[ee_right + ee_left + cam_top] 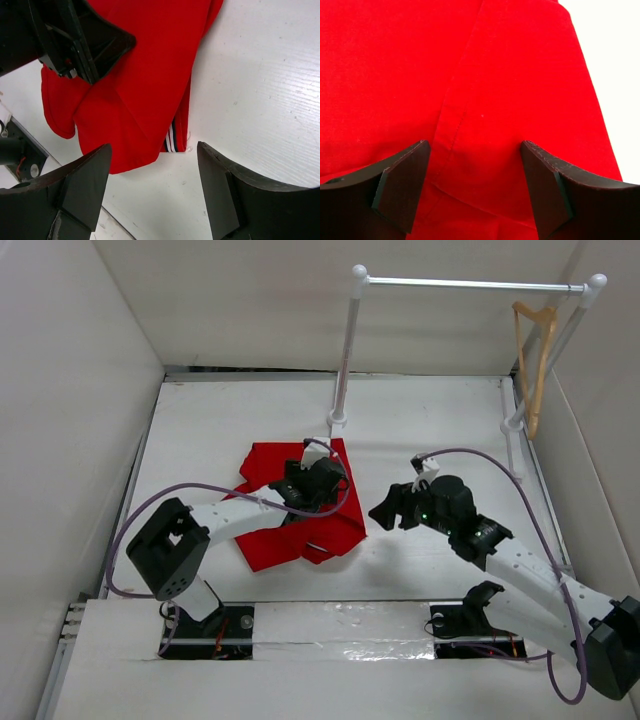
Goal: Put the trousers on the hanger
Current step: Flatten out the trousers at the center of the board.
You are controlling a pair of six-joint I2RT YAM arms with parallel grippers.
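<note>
- Trousers (pixel 268 462): bright red, crumpled in a heap on white counter (pixel 220 420), centre-left of top view, just below the rail's left post.
- Cuff w/ thin white stripes (pixel 171 140) lies at the heap's edge, flat on the counter, centre of right wrist view.
- Left gripper (pixel 322 480): over the heap's upper right part. Fingers (pixel 402 185) wide apart w/ nothing between them. Red cloth w/ a stitched seam fills left wrist view below.
- Right gripper (pixel 384 510): right of the heap, centre of top view, pointing toward it. Fingers (pixel 82 190) apart, gripping nothing, bare counter and striped cuff showing between them.
- Hanger (pixel 537 350): tan wood, hanging at right end of the clothes rail (pixel 470 283), upper right of top view, well apart from trousers and both arms.
</note>
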